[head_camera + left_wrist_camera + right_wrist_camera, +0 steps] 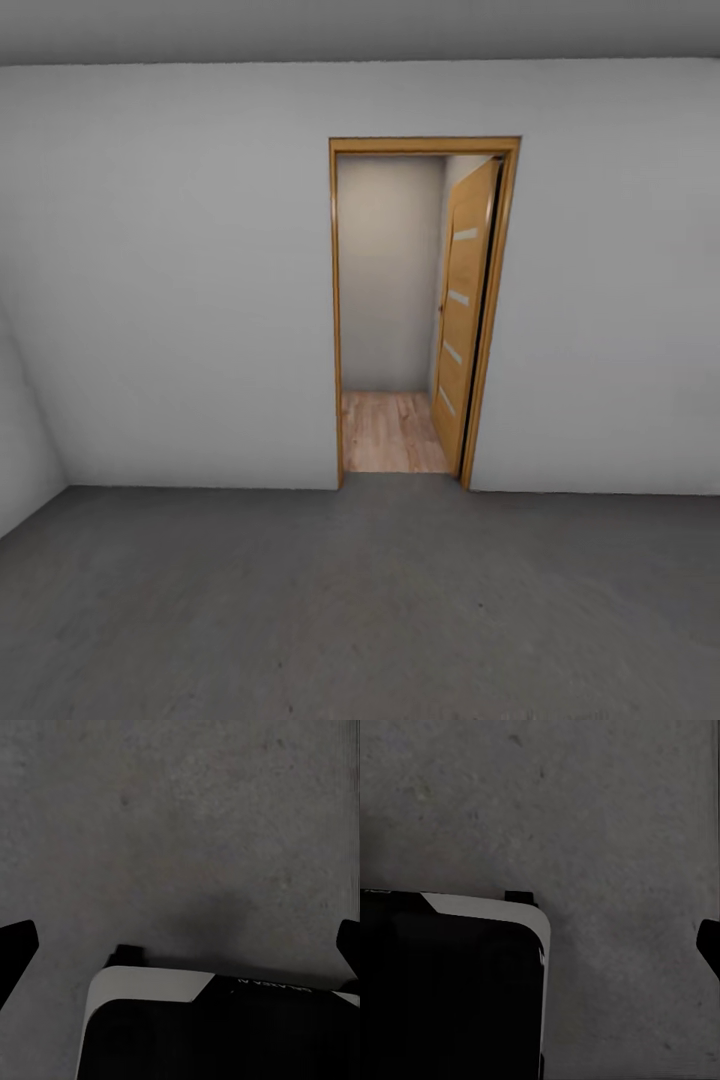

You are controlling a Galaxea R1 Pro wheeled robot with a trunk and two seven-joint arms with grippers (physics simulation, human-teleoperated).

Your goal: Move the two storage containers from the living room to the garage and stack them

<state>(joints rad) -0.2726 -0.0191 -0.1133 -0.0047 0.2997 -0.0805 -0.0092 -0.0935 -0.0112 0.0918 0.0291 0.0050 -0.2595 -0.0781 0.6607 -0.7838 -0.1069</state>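
Note:
The two storage containers are out of view. I stand in the garage on its dark grey concrete floor [360, 600], facing a white wall. My left gripper [180, 949] hangs over the floor [187, 817], open, with its dark fingertips [16, 945] at both edges of the left wrist view and nothing between them. My right gripper [540, 945] also hangs over the concrete [607, 810]; one fingertip [709, 945] shows at the edge, spread wide, and it holds nothing.
A wood-framed doorway [337, 300] stands ahead in the wall, its wooden door [462, 310] swung open inward on the right. Light wood-plank floor [390, 430] lies beyond it. My black and white base [217, 1027] [450, 990] sits below both wrists.

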